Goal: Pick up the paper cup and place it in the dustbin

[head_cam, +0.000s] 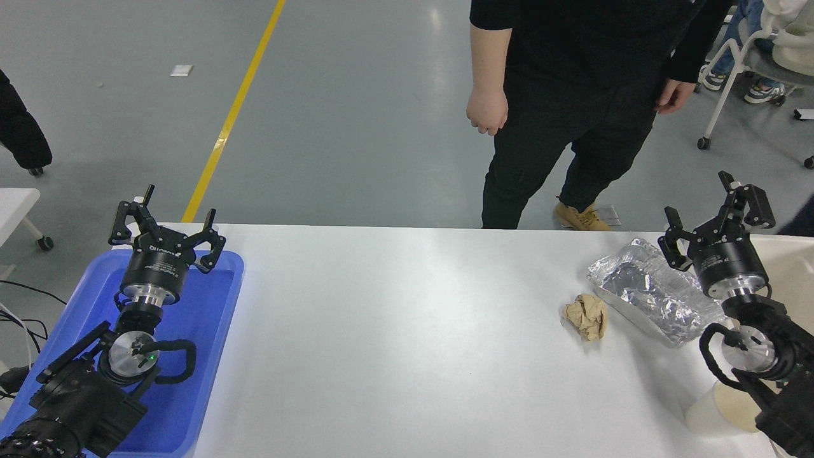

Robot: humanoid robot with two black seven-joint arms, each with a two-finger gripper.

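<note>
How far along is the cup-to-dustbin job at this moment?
Nothing looks done yet. The paper cup stands on the table at the near right, partly hidden by the right arm. The right gripper hangs open and empty above the foil tray, beside the dustbin at the right edge. The left gripper is parked open over the blue tray. Grasping, carrying and dropping all remain.

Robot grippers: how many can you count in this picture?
2. The left gripper is over the blue tray; the right gripper is beside the foil tray.
</note>
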